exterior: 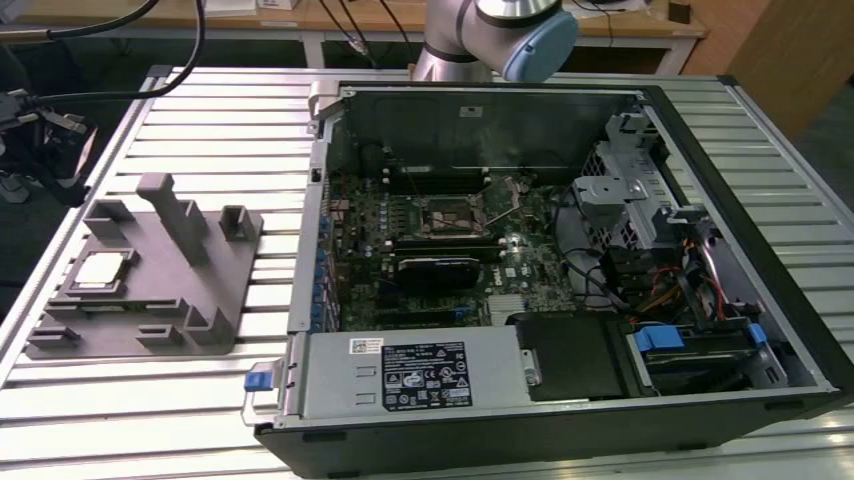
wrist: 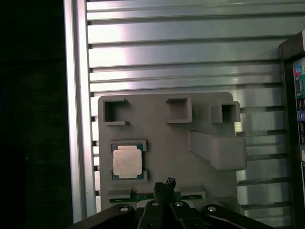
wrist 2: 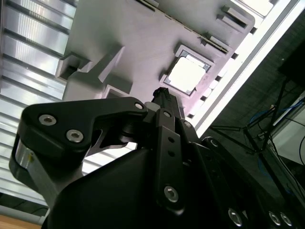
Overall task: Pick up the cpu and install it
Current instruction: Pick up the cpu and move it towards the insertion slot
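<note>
Cpu (exterior: pixel 104 270): lies flat, silver top up, in a square recess of the grey holder (exterior: pixel 160 295); seen in both wrist views (wrist: pixel 127 161) (wrist 2: pixel 187 75)

Gripper (wrist: pixel 165 183): hangs over the holder (wrist: pixel 167 138), its tips pressed together with nothing between them; near the cpu but apart from it, as the second wrist view (wrist 2: pixel 162 93) also shows

Holder: grey block with pockets and upright posts, resting on the slatted metal table (exterior: pixel 200 110) at the exterior view's left

Computer case (exterior: pixel 747 330): lies open beside the holder, at the exterior view's right

Socket (exterior: pixel 445 215): black square with metal frame on the motherboard inside the case, well apart from the cpu
</note>
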Robot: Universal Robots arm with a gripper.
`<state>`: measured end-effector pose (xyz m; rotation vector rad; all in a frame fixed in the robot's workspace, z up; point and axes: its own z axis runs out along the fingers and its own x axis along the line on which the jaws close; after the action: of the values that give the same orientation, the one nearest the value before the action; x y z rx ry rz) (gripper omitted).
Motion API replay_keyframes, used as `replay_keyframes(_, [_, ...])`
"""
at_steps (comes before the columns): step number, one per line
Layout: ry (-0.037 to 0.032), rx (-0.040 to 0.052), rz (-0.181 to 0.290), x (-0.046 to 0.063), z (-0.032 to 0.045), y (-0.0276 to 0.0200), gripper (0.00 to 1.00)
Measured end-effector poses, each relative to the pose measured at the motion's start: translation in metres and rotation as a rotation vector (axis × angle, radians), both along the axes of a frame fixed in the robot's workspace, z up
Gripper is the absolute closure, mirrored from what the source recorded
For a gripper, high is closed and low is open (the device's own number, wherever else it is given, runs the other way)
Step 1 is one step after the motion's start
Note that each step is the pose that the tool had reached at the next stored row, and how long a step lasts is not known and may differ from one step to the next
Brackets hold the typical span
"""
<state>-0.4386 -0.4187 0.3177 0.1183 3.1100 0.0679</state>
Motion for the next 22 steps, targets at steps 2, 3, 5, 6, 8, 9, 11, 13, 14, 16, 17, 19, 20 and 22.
replay_keyframes(2, [-0.0007,0.0001,0.0,-0.001,-0.0017,0.0,0.89])
replay_keyframes(3, [-0.0008,0.0001,0.0,-0.002,-0.0028,0.0,0.89])
replay_keyframes(5, [-0.0006,-0.0001,0.0,-0.003,-0.0052,0.0,0.89])
replay_keyframes(6, [-0.0005,-0.0002,0.0,-0.004,-0.0065,0.0,0.89])
replay_keyframes(8, [-0.0007,-0.0001,0.0,-0.006,-0.0093,0.0,0.89])
replay_keyframes(9, [-0.0008,0.0,0.0,-0.007,-0.0108,0.0,0.89])
replay_keyframes(11, [-0.0009,0.0,0.0,-0.009,-0.0138,-0.0001,0.89])
replay_keyframes(13, [-0.0011,0.0,0.0,-0.012,-0.0166,0.0,0.89])
replay_keyframes(14, [-0.0011,0.0,0.0,-0.013,-0.0182,-0.0001,0.89])
replay_keyframes(16, [-0.0013,0.0001,0.0,-0.016,-0.0231,0.0,0.89])
replay_keyframes(17, [-0.0011,0.0,0.0,-0.018,-0.0263,0.0,0.89])
replay_keyframes(19, [-0.0012,0.0,0.0,-0.021,-0.0312,0.0,0.89])
replay_keyframes(20, [-0.0011,0.0,0.0,-0.022,-0.0328,0.0,0.89])
replay_keyframes(22, [-0.0011,-0.0001,0.0,-0.026,-0.0391,-0.0001,0.89])
